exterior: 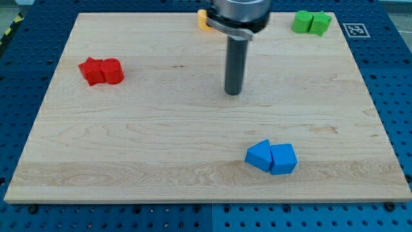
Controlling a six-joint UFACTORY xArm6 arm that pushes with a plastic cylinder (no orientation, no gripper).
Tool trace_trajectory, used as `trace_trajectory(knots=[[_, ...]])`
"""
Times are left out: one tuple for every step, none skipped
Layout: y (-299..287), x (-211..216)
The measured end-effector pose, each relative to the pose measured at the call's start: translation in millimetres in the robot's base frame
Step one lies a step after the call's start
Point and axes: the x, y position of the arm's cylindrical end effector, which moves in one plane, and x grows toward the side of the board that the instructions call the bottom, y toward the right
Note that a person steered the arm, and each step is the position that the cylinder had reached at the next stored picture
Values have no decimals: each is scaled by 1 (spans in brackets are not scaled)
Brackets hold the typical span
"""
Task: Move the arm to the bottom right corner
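My tip (233, 93) rests on the wooden board (161, 129) a little above its middle. Two blue blocks touch each other near the view's bottom right: a blue angular block (259, 154) and a blue cube. They lie below and to the right of my tip. The board's bottom right corner (402, 196) is far from the tip.
A red star-like block (92, 71) touches a red rounded block (112, 71) at the view's left. Two green blocks (311, 22) sit together at the view's top right. A yellow block (203, 20) is partly hidden behind the arm at the top. A fiducial tag (356, 29) lies off the board.
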Motion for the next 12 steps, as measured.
trace_trajectory(knots=[[26,11],[29,19],[41,41],[63,42],[103,55],[133,64],[138,69],[160,89],[187,118],[195,146],[183,171],[145,180]])
